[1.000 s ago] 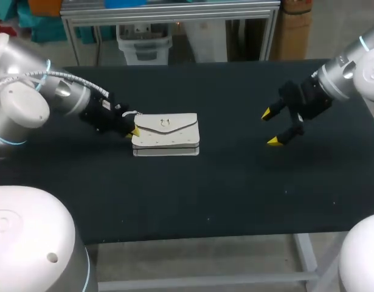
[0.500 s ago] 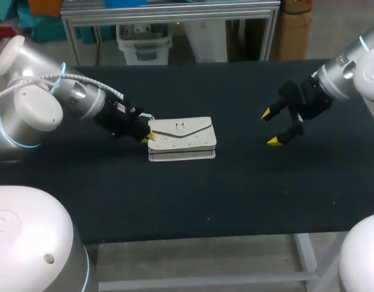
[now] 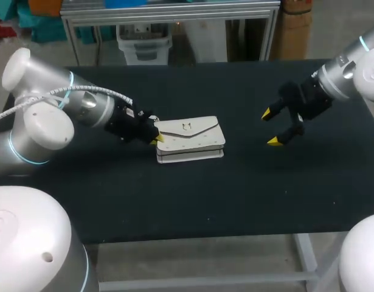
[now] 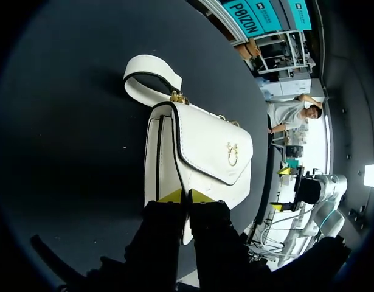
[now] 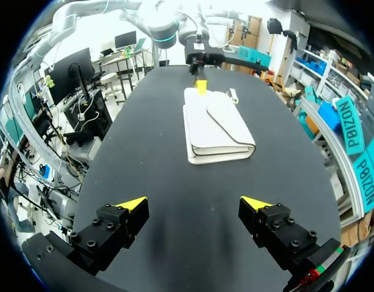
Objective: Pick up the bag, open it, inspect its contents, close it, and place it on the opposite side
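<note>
We are pinching the one bag (image 3: 190,139) with our left gripper (image 4: 187,196), our right gripper (image 3: 273,127) spread wide; the left wrist view is showing one strap (image 4: 151,61), the head view just a bit of it.

From where I stand, the table (image 3: 235,194) has a flat, matte black top. A few tiny pale specks dot its near half. A pale metal leg (image 3: 305,249) shows under its front edge.
</note>
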Robot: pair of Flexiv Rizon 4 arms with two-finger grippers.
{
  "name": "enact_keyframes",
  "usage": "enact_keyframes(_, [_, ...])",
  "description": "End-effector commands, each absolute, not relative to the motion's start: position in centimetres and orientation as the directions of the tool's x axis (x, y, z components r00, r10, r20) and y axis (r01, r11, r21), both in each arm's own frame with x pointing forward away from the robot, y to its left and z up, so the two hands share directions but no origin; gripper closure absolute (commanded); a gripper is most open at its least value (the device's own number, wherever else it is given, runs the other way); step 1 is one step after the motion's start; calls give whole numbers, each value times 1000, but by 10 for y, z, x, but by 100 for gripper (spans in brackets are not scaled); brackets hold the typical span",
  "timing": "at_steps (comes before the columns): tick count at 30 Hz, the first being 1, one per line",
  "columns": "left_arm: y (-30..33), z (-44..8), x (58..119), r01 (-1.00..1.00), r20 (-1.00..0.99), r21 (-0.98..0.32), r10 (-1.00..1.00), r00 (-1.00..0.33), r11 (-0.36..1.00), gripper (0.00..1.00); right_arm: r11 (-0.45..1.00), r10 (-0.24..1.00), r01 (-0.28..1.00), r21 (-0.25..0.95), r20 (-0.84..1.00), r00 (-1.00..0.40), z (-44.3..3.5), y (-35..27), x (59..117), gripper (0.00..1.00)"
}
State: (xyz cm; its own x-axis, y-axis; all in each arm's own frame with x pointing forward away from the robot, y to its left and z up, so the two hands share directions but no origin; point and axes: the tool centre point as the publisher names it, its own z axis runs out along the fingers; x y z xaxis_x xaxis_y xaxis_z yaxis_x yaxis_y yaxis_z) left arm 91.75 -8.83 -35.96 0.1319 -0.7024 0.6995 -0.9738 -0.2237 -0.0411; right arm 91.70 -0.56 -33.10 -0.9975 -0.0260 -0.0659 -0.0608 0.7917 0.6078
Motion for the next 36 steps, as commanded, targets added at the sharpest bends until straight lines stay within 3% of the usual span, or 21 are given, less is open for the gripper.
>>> enact_keyframes(1, [-93, -362, 923, -976, 703, -43, -701, 123, -215, 100, 791, -26, -61, 609, -67, -997, -331, -6, 917, 0])
enact_keyframes(9, [-89, -364, 932, -985, 703, -31, -704, 100, -170, 100, 791, -26, -61, 609, -67, -997, -331, -6, 917, 0])
enact_keyframes(10, [-88, -365, 934, -986, 703, -27, -705, 99, -165, 86, 791, -26, -61, 609, -67, -997, -331, -6, 917, 0])
enact_keyframes(11, [-87, -365, 936, -986, 703, -25, -704, 100, -165, 57, 791, -26, -61, 609, -67, -997, -331, -6, 917, 0])
enact_keyframes(12, [-85, -364, 937, -987, 704, -19, -703, 102, -162, 19, 791, -26, -61, 609, -67, -997, -331, -6, 917, 0])
enact_keyframes(13, [-82, -363, 939, -987, 705, -17, -701, 103, -162, 0, 791, -26, -61, 609, -67, -997, -331, -6, 917, 0])
enact_keyframes(23, [-34, -327, 941, -982, 684, -66, -724, 84, -176, 0, 791, -26, -61, 609, -67, -997, -331, -6, 917, 0])
enact_keyframes(30, [-13, -307, 947, -993, 600, -85, -800, 19, -87, 0, 791, -26, -61, 609, -67, -997, -331, -6, 917, 0])
enact_keyframes(36, [-8, -303, 952, -991, 544, -111, -830, -126, 78, 0, 791, -26, -61, 609, -67, -997, -331, -6, 917, 0])
